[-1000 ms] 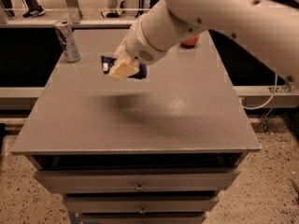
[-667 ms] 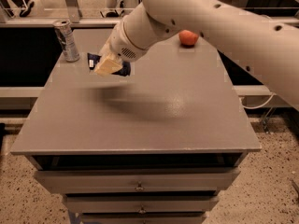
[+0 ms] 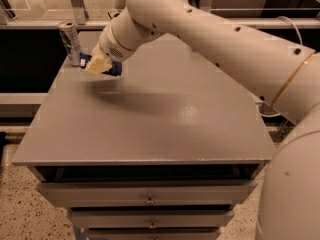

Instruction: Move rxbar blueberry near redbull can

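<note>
The redbull can (image 3: 70, 42) stands upright at the far left corner of the grey table (image 3: 150, 119). My gripper (image 3: 98, 64) is just to the right of the can, low over the table. It is shut on the rxbar blueberry (image 3: 114, 68), a dark navy wrapper that sticks out on both sides of the pale fingers (image 3: 96, 66). The bar's left end with a white patch (image 3: 83, 62) is close to the can's base. I cannot tell whether the bar touches the table.
My large white arm (image 3: 220, 39) reaches across the back right of the table and hides that area. The table has drawers (image 3: 149, 200) at the front. A dark shelf and rail run behind the table.
My gripper has moved left and toward the far left corner with the bar in it, ending close beside the can. The apple seen earlier at the back is now hidden behind my arm.
</note>
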Tool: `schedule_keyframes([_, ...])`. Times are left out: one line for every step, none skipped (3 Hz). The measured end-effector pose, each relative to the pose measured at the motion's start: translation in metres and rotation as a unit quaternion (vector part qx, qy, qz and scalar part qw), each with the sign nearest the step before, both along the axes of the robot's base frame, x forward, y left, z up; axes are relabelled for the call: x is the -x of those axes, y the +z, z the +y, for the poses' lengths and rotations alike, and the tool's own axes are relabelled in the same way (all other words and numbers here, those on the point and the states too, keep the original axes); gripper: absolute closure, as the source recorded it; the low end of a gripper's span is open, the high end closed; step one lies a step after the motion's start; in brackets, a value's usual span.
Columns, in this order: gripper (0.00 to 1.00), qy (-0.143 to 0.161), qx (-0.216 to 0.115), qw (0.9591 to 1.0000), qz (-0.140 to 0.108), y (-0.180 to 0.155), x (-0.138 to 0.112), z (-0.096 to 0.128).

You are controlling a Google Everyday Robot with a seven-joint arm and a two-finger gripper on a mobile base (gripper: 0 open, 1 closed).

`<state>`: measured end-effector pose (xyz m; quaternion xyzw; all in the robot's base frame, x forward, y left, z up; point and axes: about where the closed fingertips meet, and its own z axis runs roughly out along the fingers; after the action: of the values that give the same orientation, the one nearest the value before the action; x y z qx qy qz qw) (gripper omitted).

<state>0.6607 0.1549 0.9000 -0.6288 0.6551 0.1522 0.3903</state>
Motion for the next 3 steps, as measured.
schedule_keyframes([1.0,-0.028,0.004,0.9996,-0.001,-0.011,-0.039,0.001])
schedule_keyframes([1.0,-0.043,0.008,0.9991,0.0,-0.02,-0.059,0.0])
schedule_keyframes([0.97,-0.05,0.003,0.9987,0.005,-0.025,-0.072,0.007])
